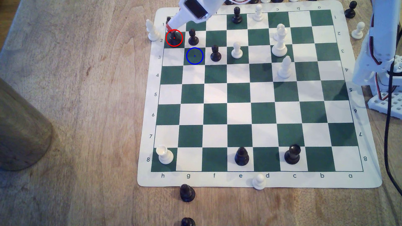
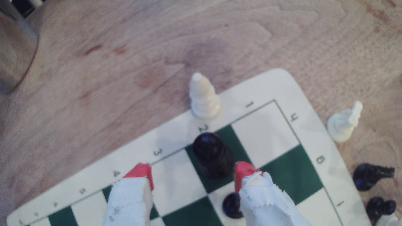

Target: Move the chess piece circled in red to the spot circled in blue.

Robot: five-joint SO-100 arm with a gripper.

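Red-tipped, the pincer [image 2: 193, 176] hangs spread apart over the chessboard's [image 1: 356, 152] h-file corner, its fingertips [image 2: 141, 171] either side of the chess piece [image 1: 174, 38] without touching it. That black piece stands upright on the red-ringed green square at the board's edge. Diagonally next to it lies the spot [image 1: 194, 56], bare, beside a black pawn [image 1: 193, 38].

Worn wooden table [image 1: 87, 108], green-and-white chess mat [image 1: 258, 179] lying flat, stray black pawn [image 1: 187, 193] just off its edge
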